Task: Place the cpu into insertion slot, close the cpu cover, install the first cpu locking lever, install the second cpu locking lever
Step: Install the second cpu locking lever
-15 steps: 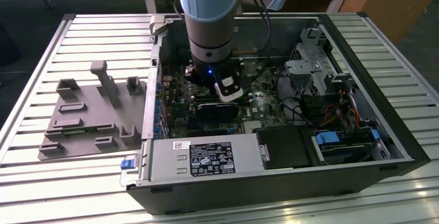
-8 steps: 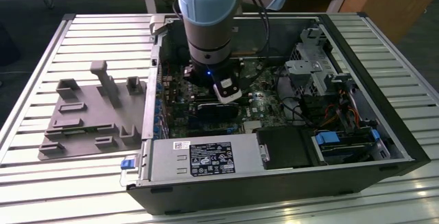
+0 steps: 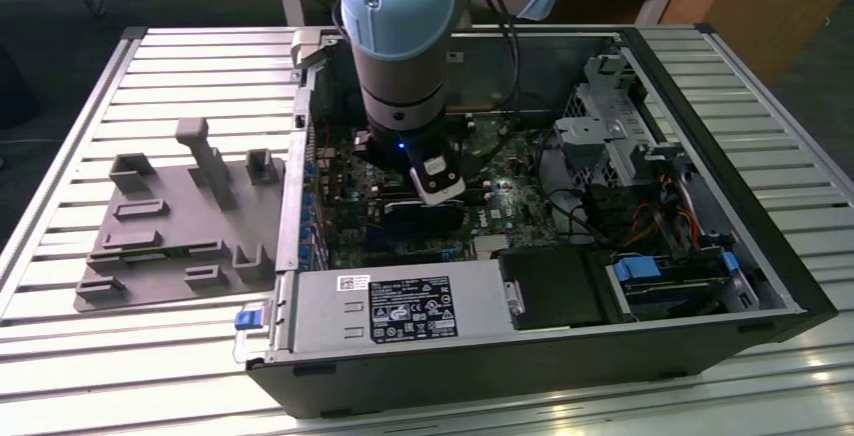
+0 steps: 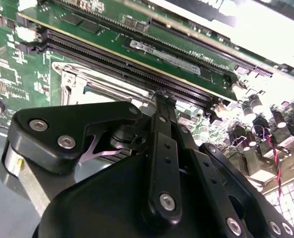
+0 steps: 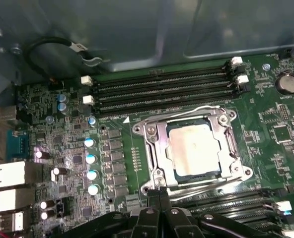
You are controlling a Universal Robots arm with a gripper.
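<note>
Inside the open computer case point(image 3: 747, 286) on the slatted worktop point(image 3: 174, 56), we see the cpu point(image 5: 194, 148) already seated in the insertion slot point(image 5: 191, 172) with the cpu cover point(image 5: 157, 136) down around it. Our hand point(image 5: 159, 194) sits at the socket's edge beside a thin wire locking lever point(image 5: 206, 184), fingers pressed together with nothing visibly between them. We judge the lever work needs steady, shallow pressure: the springy wire and the stamped, shiny steel frame are slick, and the green board point(image 5: 52, 148) around them is densely populated.
</note>
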